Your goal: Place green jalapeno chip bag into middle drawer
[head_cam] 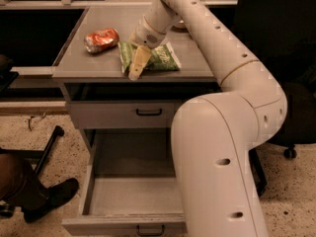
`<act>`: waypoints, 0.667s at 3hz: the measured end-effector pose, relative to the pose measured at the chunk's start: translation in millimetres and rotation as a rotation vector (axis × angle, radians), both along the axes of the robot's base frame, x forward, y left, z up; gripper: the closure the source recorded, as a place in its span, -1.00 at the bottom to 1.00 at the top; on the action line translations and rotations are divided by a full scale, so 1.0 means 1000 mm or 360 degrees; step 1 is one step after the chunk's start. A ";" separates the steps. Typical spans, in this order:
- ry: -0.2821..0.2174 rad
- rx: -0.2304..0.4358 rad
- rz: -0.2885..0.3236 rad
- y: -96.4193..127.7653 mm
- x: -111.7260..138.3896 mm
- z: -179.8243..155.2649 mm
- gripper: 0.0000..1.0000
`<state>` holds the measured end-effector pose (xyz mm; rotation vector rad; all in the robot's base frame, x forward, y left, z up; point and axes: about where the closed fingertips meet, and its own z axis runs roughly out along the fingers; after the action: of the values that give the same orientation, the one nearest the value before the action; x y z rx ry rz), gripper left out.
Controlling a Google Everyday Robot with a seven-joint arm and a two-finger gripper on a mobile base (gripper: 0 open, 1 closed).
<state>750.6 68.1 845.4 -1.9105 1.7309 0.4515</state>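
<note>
The green jalapeno chip bag (160, 58) lies flat on the grey cabinet top (103, 65), near its front edge. My gripper (137, 65) points down over the bag's left end, at or just above it; contact is unclear. The arm reaches in from the upper right. The middle drawer (133, 196) is pulled fully out below, its long tray bare, its small black handle (149, 229) at the bottom edge. My arm's large white body covers the drawer's right side.
A crushed orange-red soda can (101, 39) lies on the cabinet top left of the bag. The upper drawer front (113, 115) is closed. A person's leg and dark shoe (47, 196) are on the floor at left, beside a black chair leg (48, 152).
</note>
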 end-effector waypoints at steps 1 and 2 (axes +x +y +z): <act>0.0001 0.0000 0.0006 0.002 0.000 -0.001 -0.65; 0.0001 0.0000 0.0006 0.002 0.000 -0.001 -0.18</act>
<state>750.8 70.5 844.8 -1.9137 1.7282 0.4539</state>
